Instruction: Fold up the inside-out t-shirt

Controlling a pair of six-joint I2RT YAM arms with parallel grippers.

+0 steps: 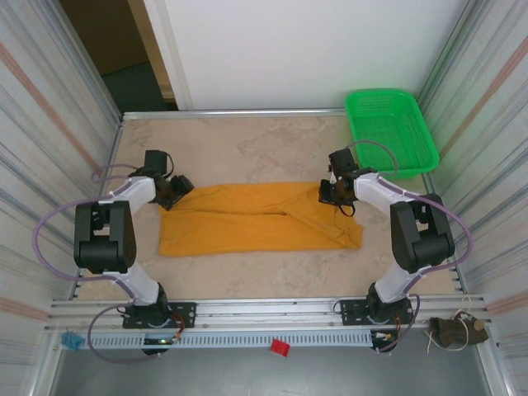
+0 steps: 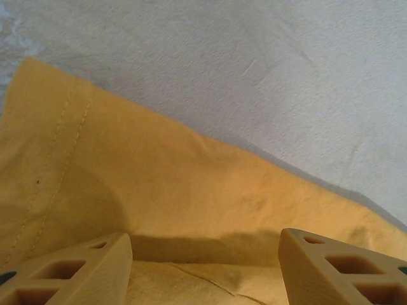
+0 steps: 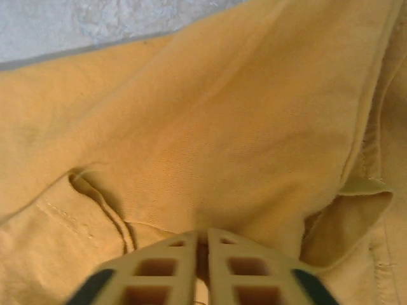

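Presently finds the t-shirt [image 1: 260, 219] lying flat as a long band across the middle of the table [image 1: 247, 140], well apart from the green basket [image 1: 389, 130] at the far right corner. Records the right gripper [image 3: 202, 235] at the band's far right edge, fingers pressed together and apparently pinching a raised pucker of cloth, presumably to lift that end. Records the left gripper [image 2: 203, 236] low over the far left corner, jaws standing apart above a stitched edge, nothing clamped; judges it poised to take the matching corner. Reads the mirrored placement as preparation for carrying both ends in one further fold. Flags one-sided hold as a skew risk.
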